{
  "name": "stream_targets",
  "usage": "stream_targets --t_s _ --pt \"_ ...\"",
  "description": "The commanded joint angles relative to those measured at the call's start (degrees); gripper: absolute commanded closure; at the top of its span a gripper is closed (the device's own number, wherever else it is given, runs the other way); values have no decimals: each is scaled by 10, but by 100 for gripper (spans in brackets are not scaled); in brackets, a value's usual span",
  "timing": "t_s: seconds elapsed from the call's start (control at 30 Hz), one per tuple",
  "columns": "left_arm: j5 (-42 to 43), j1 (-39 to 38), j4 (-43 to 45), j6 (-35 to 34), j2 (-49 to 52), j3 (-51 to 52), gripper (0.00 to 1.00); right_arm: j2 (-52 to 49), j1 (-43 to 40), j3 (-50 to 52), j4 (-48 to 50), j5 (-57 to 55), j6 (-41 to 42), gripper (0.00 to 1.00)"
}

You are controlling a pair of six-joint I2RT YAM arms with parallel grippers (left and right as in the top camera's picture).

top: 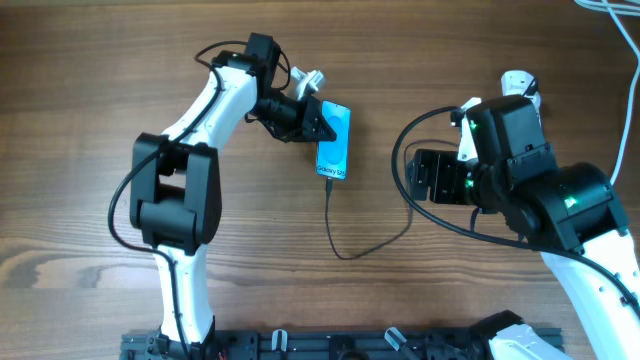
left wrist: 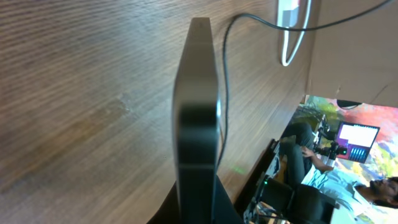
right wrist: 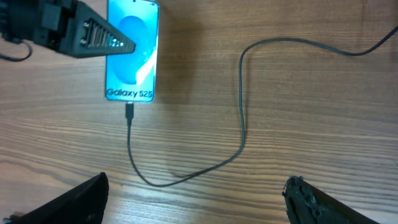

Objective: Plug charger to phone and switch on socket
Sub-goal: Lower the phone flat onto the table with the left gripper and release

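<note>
The phone has a cyan screen and lies beside my left gripper, which is shut on its left edge. One finger crosses the screen in the right wrist view. The left wrist view shows the phone edge-on between the fingers. The charger cable has its black tip in the phone's bottom edge, and it loops right across the table. My right gripper is wide open and empty, right of the phone above the cable loop. The socket is mostly hidden behind my right arm.
A thick white cord runs along the far right edge of the table. A white cord loop also shows at the top of the left wrist view. A black rail lines the table's front edge.
</note>
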State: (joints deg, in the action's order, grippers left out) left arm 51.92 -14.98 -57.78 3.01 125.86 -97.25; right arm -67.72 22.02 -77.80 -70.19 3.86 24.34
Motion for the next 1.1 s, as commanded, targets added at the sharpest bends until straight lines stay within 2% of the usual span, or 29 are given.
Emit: stream_targets --t_s 0.0,0.2,0.5,0.6,0.8,1.07 --pt "22 0 13 -6 24 3 96 -4 -2 -8 -6 7 -4 9" --pt "19 0 21 -5 55 3 96 -4 -2 -8 -6 7 -8 8" --pt "-30 1 23 -5 62 3 94 -4 -2 -8 -7 8 -14 8" --pt "-32 0 22 -5 63 3 91 -4 -2 -8 -9 7 -15 8" --pt "-32 0 23 -5 63 6 78 -4 -2 -8 -9 8 -14 8" --pt "-54 0 23 -5 63 6 76 -4 -2 -8 -11 8 -14 8"
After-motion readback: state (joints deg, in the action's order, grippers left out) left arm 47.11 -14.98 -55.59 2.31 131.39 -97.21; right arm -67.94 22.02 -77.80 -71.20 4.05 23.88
